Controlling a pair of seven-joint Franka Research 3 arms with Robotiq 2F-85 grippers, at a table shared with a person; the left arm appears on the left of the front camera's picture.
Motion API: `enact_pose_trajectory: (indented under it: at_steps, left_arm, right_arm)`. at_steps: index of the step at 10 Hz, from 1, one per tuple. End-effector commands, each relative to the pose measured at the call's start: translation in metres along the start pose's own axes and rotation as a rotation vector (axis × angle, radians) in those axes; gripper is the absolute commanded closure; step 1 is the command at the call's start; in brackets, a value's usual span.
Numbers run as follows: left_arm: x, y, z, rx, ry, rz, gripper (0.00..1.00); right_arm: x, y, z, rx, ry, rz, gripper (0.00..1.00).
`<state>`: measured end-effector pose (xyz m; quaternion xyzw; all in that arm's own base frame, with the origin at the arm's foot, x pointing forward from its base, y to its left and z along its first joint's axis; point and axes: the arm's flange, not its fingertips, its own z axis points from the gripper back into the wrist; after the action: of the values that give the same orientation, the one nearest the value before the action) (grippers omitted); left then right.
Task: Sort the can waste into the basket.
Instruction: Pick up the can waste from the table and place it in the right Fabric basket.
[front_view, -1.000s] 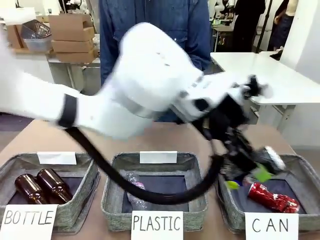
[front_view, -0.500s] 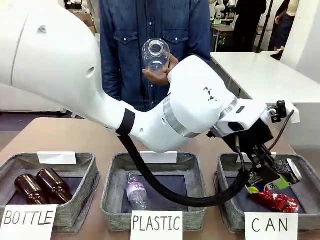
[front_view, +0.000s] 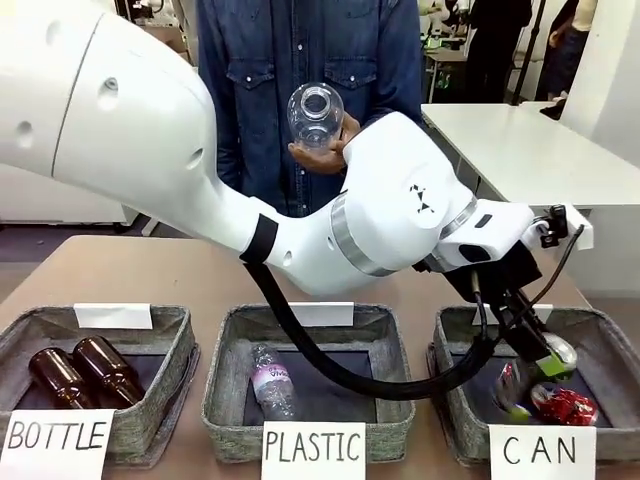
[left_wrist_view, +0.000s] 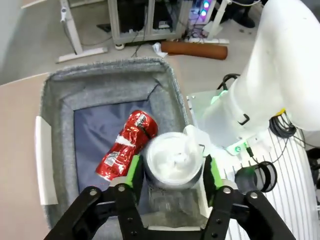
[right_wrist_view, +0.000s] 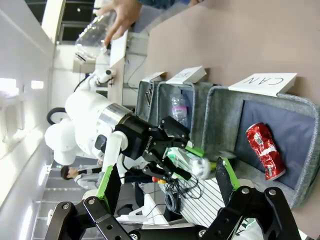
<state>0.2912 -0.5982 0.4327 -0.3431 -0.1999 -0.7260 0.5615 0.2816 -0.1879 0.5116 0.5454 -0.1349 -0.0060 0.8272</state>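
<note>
The dented red metal can (left_wrist_view: 127, 144) lies on the dark floor of the grey woven basket signed "CAN" (left_wrist_view: 107, 82). Above it, the left gripper (left_wrist_view: 171, 172) brackets the black-and-silver can (left_wrist_view: 172, 161), jaws parting; whether it still pinches is unclear. The right gripper (right_wrist_view: 165, 190) stands spread, empty; the sort looks nearly complete.

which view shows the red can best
The left wrist view: the red can lies whole on the basket's dark bottom. The right wrist view shows it whole but smaller; the front view shows part, behind the sign.
</note>
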Motion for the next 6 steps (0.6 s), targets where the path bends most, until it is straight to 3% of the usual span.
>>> enact_pose_trajectory:
  at_steps: [1, 6]
  left_arm:
    - [0.011, -0.001, 0.000, 0.000, -0.003, 0.007, 0.00]
    - [0.009, -0.001, 0.011, 0.001, 0.042, 0.043, 0.00]
  right_arm:
    - [0.002, 0.002, 0.000, 0.000, -0.018, -0.003, 0.00]
    - [0.000, 0.000, 0.000, 0.000, 0.000, 0.000, 0.00]
